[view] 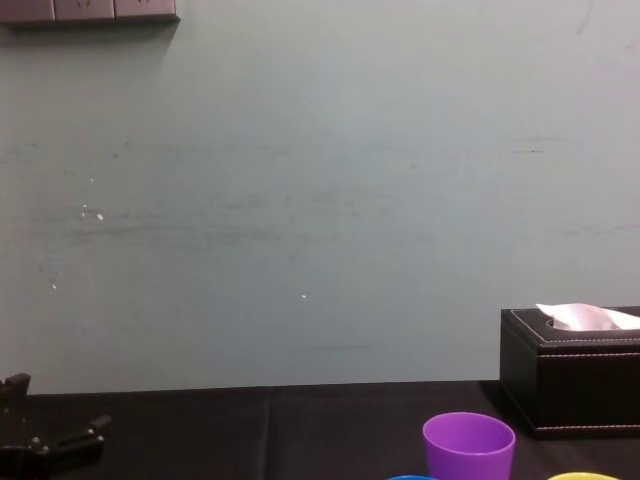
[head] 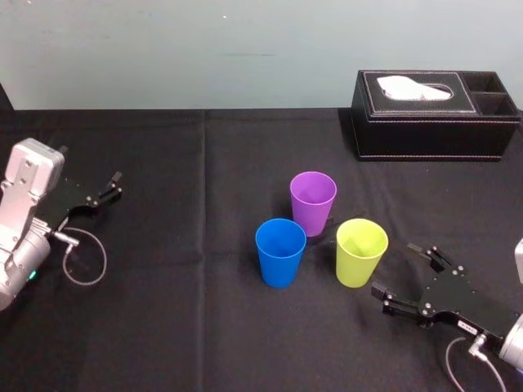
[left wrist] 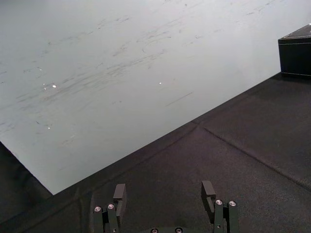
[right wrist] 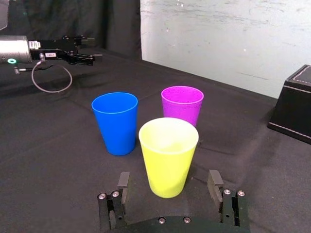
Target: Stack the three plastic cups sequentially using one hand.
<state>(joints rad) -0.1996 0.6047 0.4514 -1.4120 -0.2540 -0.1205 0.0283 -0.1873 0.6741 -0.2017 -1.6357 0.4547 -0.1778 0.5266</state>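
Right pincer (head: 394, 269) lies low near the front right corner of the black surface (head: 163, 327), its jaws spread wide and holding nothing, aimed at the yellow-green cup (head: 360, 251) just beyond it. That wide gap looks meant to take this cup by its sides. All three cups stand upright, mouths up, close together around the surface's middle. The blue cup (head: 280, 251) is beside the yellow-green one, toward the left edge, and the purple cup (head: 313, 202) is behind both. None is nested yet. Left pincer (head: 114, 186) rests open and empty by the left edge, likely parked. A black tissue box (head: 433, 114) sits at the far right corner.
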